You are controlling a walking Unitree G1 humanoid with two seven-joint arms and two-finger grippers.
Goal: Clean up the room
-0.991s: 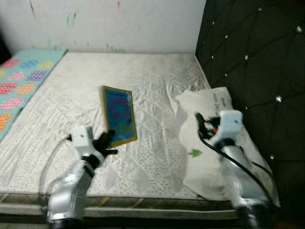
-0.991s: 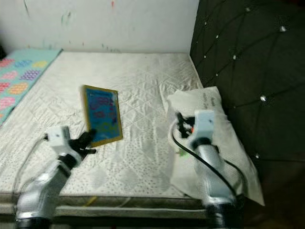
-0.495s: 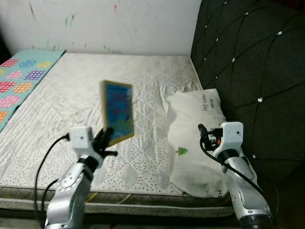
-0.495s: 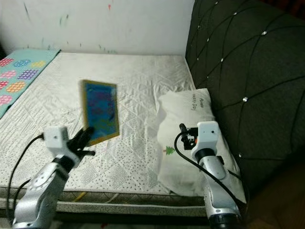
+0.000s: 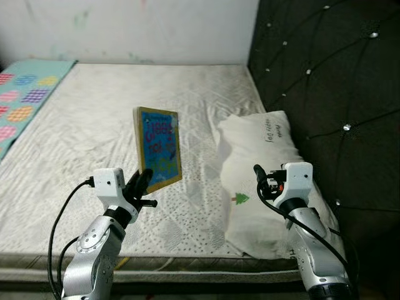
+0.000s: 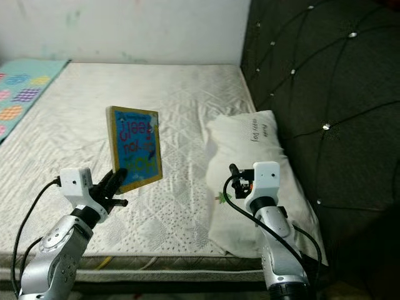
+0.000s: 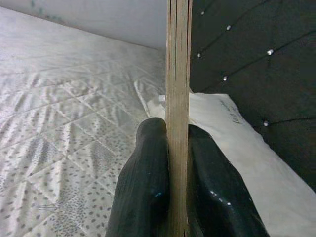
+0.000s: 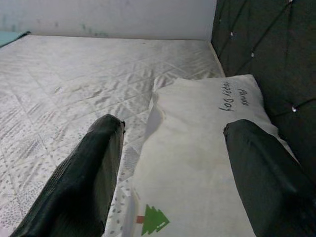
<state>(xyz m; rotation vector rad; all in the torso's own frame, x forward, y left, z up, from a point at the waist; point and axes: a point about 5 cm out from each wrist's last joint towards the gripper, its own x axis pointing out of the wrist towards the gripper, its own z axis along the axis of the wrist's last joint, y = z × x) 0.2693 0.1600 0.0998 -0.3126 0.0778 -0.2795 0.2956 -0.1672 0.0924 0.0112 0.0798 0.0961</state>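
Note:
My left gripper (image 5: 142,182) is shut on the bottom edge of a blue picture book (image 5: 159,148) with a yellow border, holding it upright above the mattress (image 5: 81,112). In the left wrist view the book (image 7: 177,89) stands edge-on between my two black fingers (image 7: 148,187). My right gripper (image 5: 262,177) is open, hovering over a white pillow (image 5: 259,162) that lies against the dark headboard. The right wrist view has the pillow (image 8: 197,143) between my spread fingers (image 8: 84,173), with a small green tree print on it.
A black tufted headboard (image 5: 325,81) rises on the right. A turquoise patterned blanket (image 5: 25,87) lies at the mattress's far left. A white wall (image 5: 125,28) stands behind the bed, and the mattress front edge (image 5: 187,262) runs near my arms.
The camera has shifted, so the whole scene sits differently. The book stays gripped in my left gripper, now sharper and turned slightly. The right gripper still hovers open over the pillow.

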